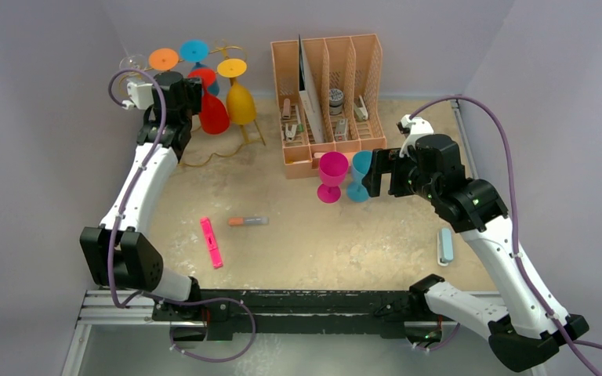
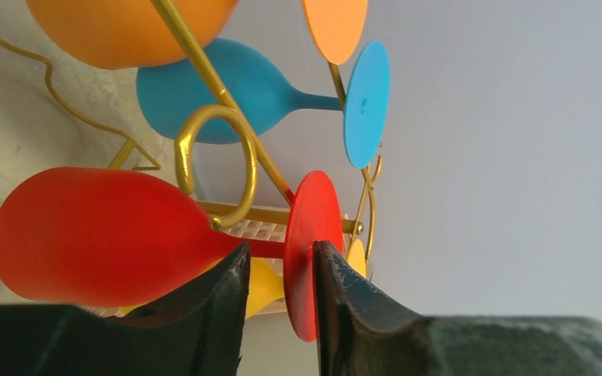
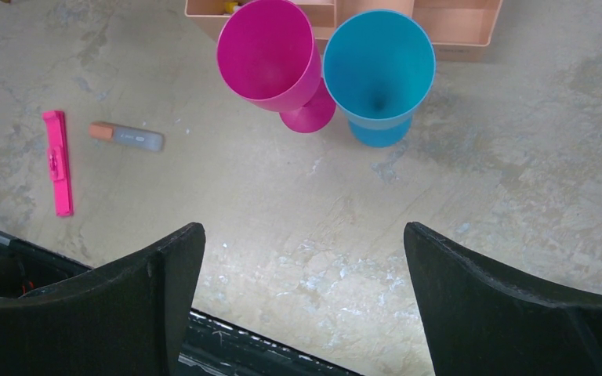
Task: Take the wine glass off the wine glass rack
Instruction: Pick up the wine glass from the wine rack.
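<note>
- Left gripper (image 2: pixel 281 249): jaws slightly parted, one on each side of the foot of the red wine glass (image 2: pixel 102 235), not clamping it
- The red wine glass hangs bowl-down on the gold rack (image 2: pixel 206 69) at the far left of the table (image 1: pixel 298 243)
- A pink glass (image 3: pixel 270 51) and a blue glass (image 3: pixel 380 63) stand upright side by side
- Right gripper (image 3: pixel 302 235): jaws spread wide, holding nothing, hovering near those two glasses

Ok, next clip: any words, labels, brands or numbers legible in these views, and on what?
None can be read in any view.
On the grey marker pen with an orange cap: any print is too blurred.
Small items in the peach plastic desk organiser: too small to read.
</note>
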Controlling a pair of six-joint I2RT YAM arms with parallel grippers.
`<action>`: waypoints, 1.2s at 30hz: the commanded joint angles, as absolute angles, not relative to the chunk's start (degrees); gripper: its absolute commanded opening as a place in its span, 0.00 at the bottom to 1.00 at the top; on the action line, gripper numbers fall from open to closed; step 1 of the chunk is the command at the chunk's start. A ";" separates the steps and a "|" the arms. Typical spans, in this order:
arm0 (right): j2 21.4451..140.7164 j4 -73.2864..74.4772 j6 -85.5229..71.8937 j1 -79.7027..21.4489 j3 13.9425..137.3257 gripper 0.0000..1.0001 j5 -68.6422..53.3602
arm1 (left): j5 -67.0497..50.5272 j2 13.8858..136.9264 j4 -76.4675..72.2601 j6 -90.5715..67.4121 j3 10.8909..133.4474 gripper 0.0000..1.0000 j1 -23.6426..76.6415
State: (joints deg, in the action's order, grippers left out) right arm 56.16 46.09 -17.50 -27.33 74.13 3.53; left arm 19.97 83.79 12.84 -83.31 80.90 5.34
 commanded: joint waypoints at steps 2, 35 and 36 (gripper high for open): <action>55.28 45.86 -16.98 -27.31 75.93 0.99 4.30 | 20.58 84.52 13.81 -82.78 83.18 0.27 4.76; 56.13 46.36 -17.58 -27.29 77.44 0.99 2.03 | 21.17 80.88 15.33 -84.97 82.79 0.00 4.75; 56.31 46.40 -17.58 -27.31 77.51 0.99 1.96 | 21.18 80.82 15.31 -84.93 82.72 0.00 4.75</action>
State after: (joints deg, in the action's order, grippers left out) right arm 56.21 46.48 -17.34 -27.33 75.02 3.03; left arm 20.21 83.13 14.72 -84.97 81.69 5.17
